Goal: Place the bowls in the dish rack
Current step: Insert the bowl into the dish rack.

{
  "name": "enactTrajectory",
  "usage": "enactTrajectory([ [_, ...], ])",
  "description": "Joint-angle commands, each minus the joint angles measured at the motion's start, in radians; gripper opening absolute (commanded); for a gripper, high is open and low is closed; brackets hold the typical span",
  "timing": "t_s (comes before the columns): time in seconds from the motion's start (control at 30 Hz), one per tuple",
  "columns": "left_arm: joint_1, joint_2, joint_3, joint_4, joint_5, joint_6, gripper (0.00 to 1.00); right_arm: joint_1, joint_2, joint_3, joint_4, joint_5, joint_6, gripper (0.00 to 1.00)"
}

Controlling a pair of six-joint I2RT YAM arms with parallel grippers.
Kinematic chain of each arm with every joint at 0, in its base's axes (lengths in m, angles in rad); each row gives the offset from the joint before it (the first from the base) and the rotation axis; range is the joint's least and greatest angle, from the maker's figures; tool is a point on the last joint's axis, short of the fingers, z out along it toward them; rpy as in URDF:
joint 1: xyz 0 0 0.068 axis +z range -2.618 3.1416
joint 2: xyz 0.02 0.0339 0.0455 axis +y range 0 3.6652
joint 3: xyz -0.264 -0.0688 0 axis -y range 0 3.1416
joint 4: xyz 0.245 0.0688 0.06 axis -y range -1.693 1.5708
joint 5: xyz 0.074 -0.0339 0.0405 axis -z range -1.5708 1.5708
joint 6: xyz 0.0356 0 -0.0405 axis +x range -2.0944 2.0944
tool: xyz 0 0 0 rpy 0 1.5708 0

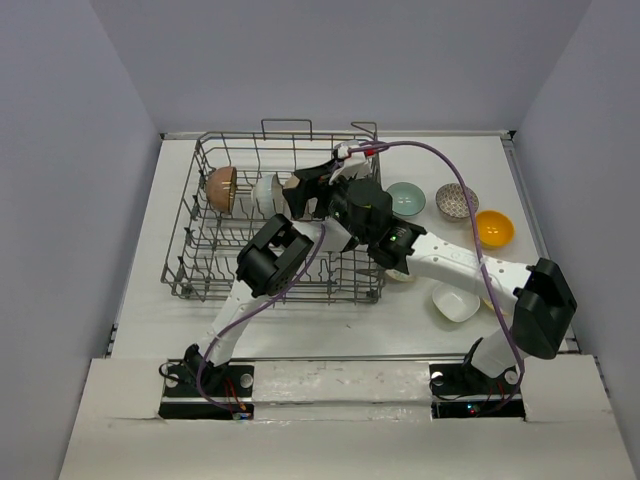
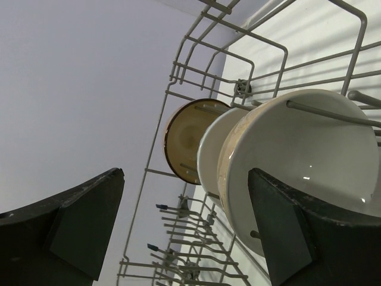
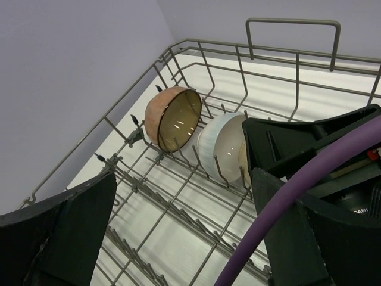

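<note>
White tabletop (image 1: 330, 325) was crossed by bent arms; left gripper (image 2: 184, 220) and right gripper (image 3: 184, 232) were spread wide over the wire dish rack (image 1: 210, 250).

I see the rack (image 1: 197, 240), a grey wire basket with tall grid sides and rows of upright tines, on the left half of the table (image 1: 520, 170), toward its far edge. Three bowls stand on edge between tines along the rack's far side, starting near its far left corner: a brown bowl (image 1: 221, 188), a white bowl (image 1: 265, 193) and a cream-rimmed bowl (image 2: 303, 155). They are packed close, with their openings toward the rack's right side. Upright on the table's right half sit a teal bowl (image 1: 406, 198), a patterned bowl (image 1: 456, 200) and an orange bowl (image 1: 494, 228). A squarish white bowl (image 1: 456, 301) lies closer to the near edge.
</note>
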Motion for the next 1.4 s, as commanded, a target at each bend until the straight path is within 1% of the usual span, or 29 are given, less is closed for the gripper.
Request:
enactTrajectory([
  [0.0,-0.062,-0.104,0.000,0.021,-0.089,-0.245,0.99,-0.003,-0.016,0.047,-0.008,-0.027,0.018,1.00],
  [0.03,-0.064,-0.112,0.000,-0.040,-0.084,-0.276,0.99,-0.003,-0.014,0.050,-0.010,-0.036,0.019,1.00],
  [0.43,-0.070,-0.135,0.003,-0.070,-0.083,-0.342,0.99,-0.003,-0.008,0.109,-0.068,-0.058,0.031,1.00],
  [0.53,-0.070,-0.138,0.002,-0.085,-0.083,-0.368,0.99,-0.003,-0.005,0.117,-0.073,-0.065,0.031,1.00],
  [0.6,-0.070,-0.144,0.003,-0.125,-0.078,-0.416,0.99,-0.003,-0.005,0.125,-0.076,-0.070,0.033,1.00],
  [0.67,-0.072,-0.152,0.011,-0.242,-0.067,-0.475,0.99,-0.003,-0.004,0.132,-0.083,-0.078,0.036,1.00],
  [0.7,-0.072,-0.155,0.023,-0.284,-0.061,-0.550,0.99,-0.003,-0.004,0.145,-0.086,-0.081,0.039,1.00],
  [0.73,-0.072,-0.160,0.031,-0.391,-0.054,-0.595,0.99,-0.003,0.000,0.151,-0.096,-0.085,0.041,1.00],
  [0.8,-0.073,-0.163,0.073,-0.543,-0.043,-0.701,0.99,-0.003,0.001,0.168,-0.109,-0.088,0.044,1.00],
  [0.83,-0.075,-0.163,0.092,-0.742,-0.020,-0.853,0.99,-0.003,0.003,0.184,-0.119,-0.093,0.044,1.00],
  [0.9,-0.076,-0.157,0.194,-1.030,0.028,-1.074,0.99,-0.003,0.004,0.206,-0.132,-0.096,0.047,1.00],
  [0.93,-0.076,-0.137,0.234,-1.170,0.101,-1.318,0.99,-0.003,0.004,0.232,-0.151,-0.096,0.047,1.00],
  [0.97,-0.073,-0.122,0.292,-1.540,0.176,-1.476,0.99,-0.003,0.004,0.244,-0.158,-0.093,0.041,1.00],
  [1.0,-0.067,-0.097,0.471,-1.729,0.266,-1.647,0.99,-0.003,0.004,0.254,-0.162,-0.087,0.032,1.00],
  [1.03,-0.034,-0.053,0.538,-1.936,0.369,-1.868,0.99,-0.003,0.010,0.275,-0.171,-0.084,0.022,1.00],
  [1.07,-0.021,-0.043,0.572,-1.973,0.371,-1.925,0.99,-0.003,0.013,0.287,-0.181,-0.082,0.019,1.00],
  [1.1,-0.015,-0.045,0.549,-1.975,0.373,-1.948,0.99,-0.003,0.018,0.300,-0.191,-0.084,0.016,1.00],
  [1.13,-0.013,-0.081,0.508,-1.900,0.400,-1.932,0.99,-0.003,0.018,0.312,-0.206,-0.081,0.016,1.00],
  [1.17,-0.015,-0.112,0.403,-1.843,0.422,-1.909,0.99,-0.003,0.015,0.313,-0.211,-0.082,0.018,1.00],
  [1.2,-0.013,-0.162,0.365,-1.802,0.442,-1.899,0.99,-0.003,0.010,0.315,-0.217,-0.081,0.018,1.00],
  [1.27,-0.010,-0.201,0.319,-1.747,0.489,-1.898,0.99,-0.003,0.006,0.332,-0.235,-0.081,0.015,1.00],
  [1.3,-0.010,-0.227,0.296,-1.739,0.497,-1.898,0.99,-0.003,0.003,0.339,-0.258,-0.076,0.012,1.00],
  [1.37,-0.007,-0.241,0.298,-1.754,0.523,-1.904,0.99,-0.003,-0.005,0.353,-0.274,-0.068,0.007,1.00],
])
